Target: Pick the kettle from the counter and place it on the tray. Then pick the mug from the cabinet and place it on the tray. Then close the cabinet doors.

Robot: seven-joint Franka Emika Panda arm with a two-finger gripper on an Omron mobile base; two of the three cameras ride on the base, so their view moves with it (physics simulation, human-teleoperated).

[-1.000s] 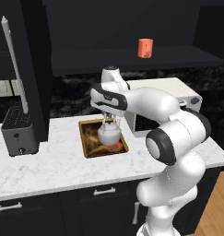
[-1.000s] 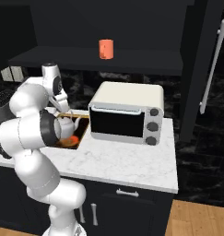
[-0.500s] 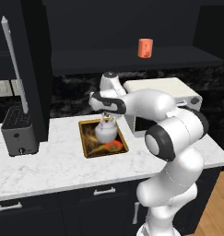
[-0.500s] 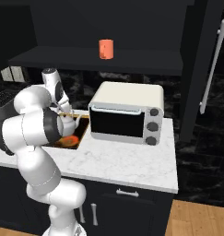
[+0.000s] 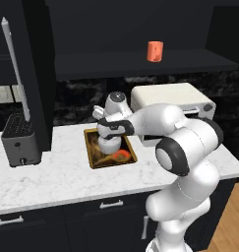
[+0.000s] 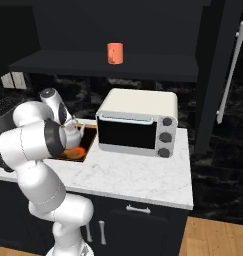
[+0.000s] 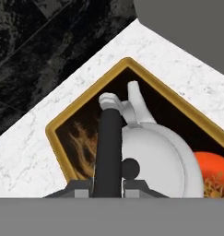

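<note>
I have the kettle (image 7: 155, 156) at the centre bottom of the hand view, a pale rounded body with its short spout (image 7: 134, 94) pointing toward the upper middle of the frame, and its dark arched handle (image 7: 109, 152) running straight down into my pincer (image 7: 107, 186). The two finger tips sit narrowly spaced either side of that handle, so the pincer is clamped on it. The kettle is over the tray (image 7: 85, 99), inside its golden rim; I cannot tell whether its base touches the tray floor. In the left base view the kettle (image 5: 109, 143) shows just left of centre, below the hand, within the tray (image 5: 94, 160), which lies on the white marble table (image 5: 52, 177). A toaster (image 5: 20, 140) stands on the table at the left edge of that frame, well apart from the tray, and a white toaster oven (image 5: 172, 98) stands right of centre, just beside the tray's right side. The orange mug (image 5: 155, 50) is in the upper middle, upright on the dark shelf of the cabinet (image 5: 140, 64). An open cabinet door (image 5: 32, 64) with a long silver handle fills the upper left; in the right base view the other door (image 6: 228, 70) stands at the upper right.
</note>
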